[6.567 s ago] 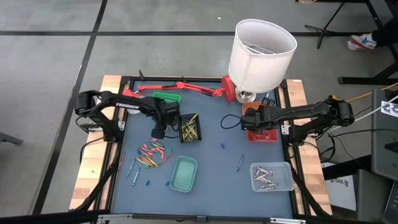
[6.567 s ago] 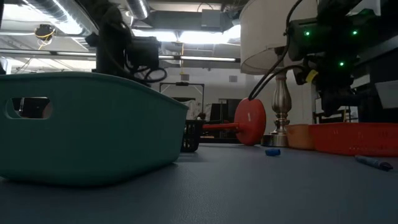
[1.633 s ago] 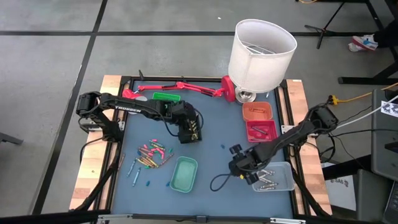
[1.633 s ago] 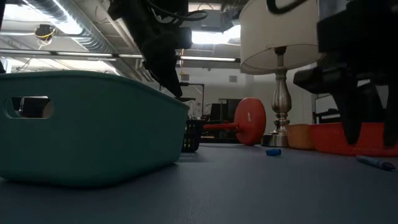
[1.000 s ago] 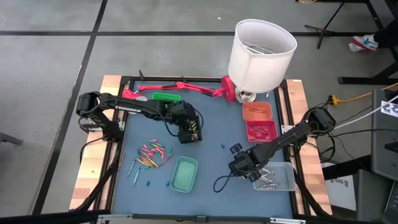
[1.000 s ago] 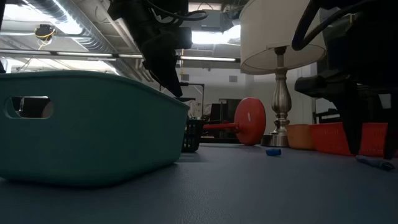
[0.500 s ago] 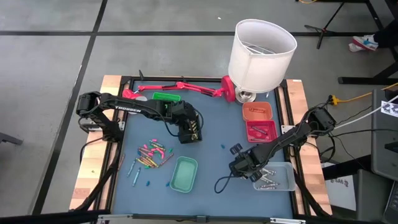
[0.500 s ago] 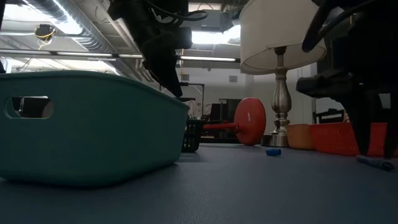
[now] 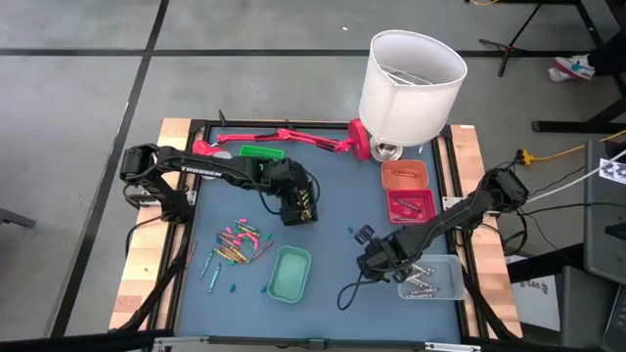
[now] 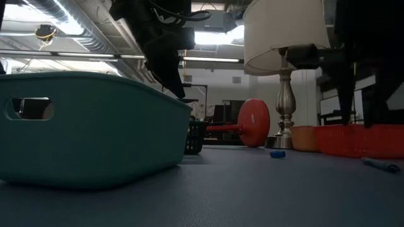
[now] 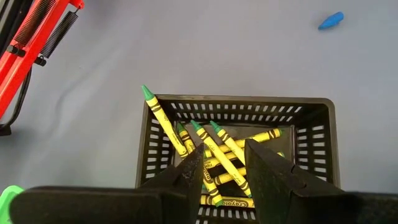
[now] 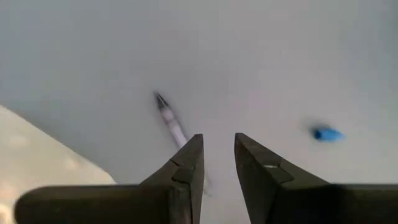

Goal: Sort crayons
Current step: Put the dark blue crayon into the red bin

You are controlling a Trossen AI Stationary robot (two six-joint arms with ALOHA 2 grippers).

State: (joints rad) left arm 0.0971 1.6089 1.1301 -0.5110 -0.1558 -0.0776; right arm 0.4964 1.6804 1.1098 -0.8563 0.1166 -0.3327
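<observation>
A silvery grey crayon (image 12: pixel 170 121) lies flat on the dark table; the low view shows it (image 10: pixel 379 165) on the surface. My right gripper (image 12: pixel 217 155) hangs above it, pointing down, fingers a little apart with nothing between them. My left gripper (image 11: pixel 224 146) is open above the black basket (image 9: pixel 299 200), which holds several green crayons (image 11: pixel 217 155); one green crayon (image 11: pixel 155 112) leans over the basket's rim. A pile of mixed crayons (image 9: pixel 240 244) lies at the table's left.
A teal tray (image 9: pixel 290 273) sits near the front edge and a clear tray (image 9: pixel 428 279) with silvery crayons at the front right. Red (image 9: pixel 412 205), orange (image 9: pixel 403 176) and green (image 9: pixel 261 153) trays, a white-shaded lamp (image 9: pixel 411 83) and a red lamp arm (image 9: pixel 284 137) stand farther back. A blue bit (image 9: pixel 349 231) lies mid-table.
My right gripper has lowered toward the table and rolled a good way about its own axis. The silvery grey crayon has stayed where it lay on the table.
</observation>
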